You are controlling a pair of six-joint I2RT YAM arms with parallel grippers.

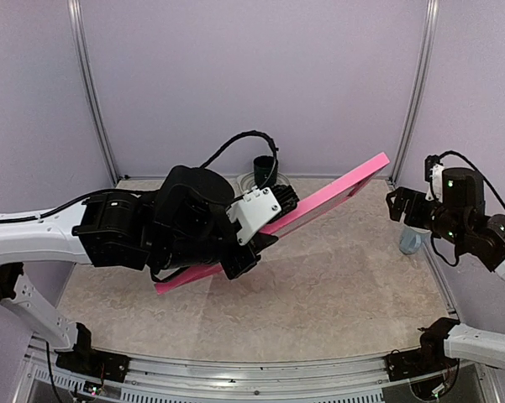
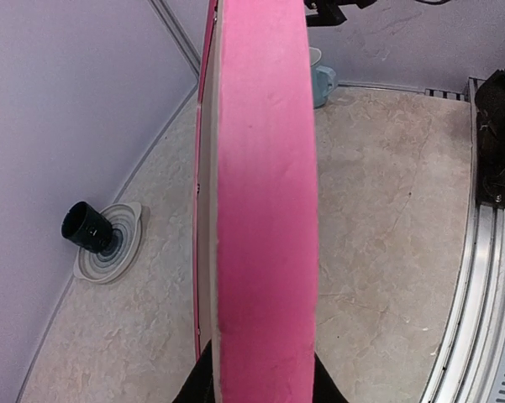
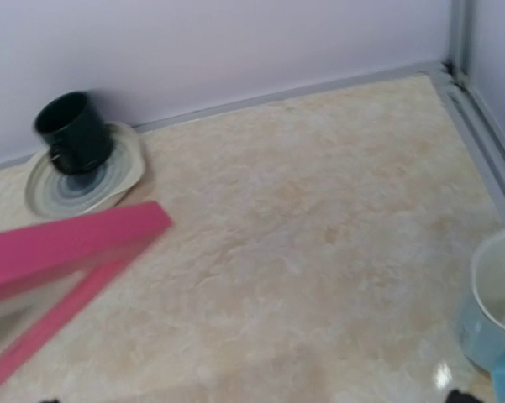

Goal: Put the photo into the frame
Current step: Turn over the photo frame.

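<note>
A bright pink rectangular picture frame (image 1: 336,195) is held in the air over the middle of a beige marble-patterned table (image 1: 319,285). From overhead it shows almost edge-on, as a long slanted bar. One end is low, toward the table's left near side. The other end points up toward the far right corner. The left wrist camera looks straight along its broad pink rim (image 2: 265,210), with a thin strip of glass showing down one side. The right wrist camera catches only one pink corner (image 3: 67,243), with a pale surface inside the rim. Whether the low end touches the table cannot be told.

The left gripper (image 1: 248,252) has hold of the frame. Its jaws are drawn in to a narrow gap, and one black finger (image 2: 202,382) presses on each side of the rim.

The right gripper (image 1: 399,206) hangs by the table's right edge, well apart from the frame. Its jaws are spread fully wide and hold nothing.

Behind the frame, at the table's far edge, a dark green ceramic mug (image 1: 265,168) stands upright on a pale round plate with grey rings (image 3: 109,180). At the right edge, just below the right gripper, stands a light blue ceramic mug (image 1: 410,241) with a white inside.
</note>
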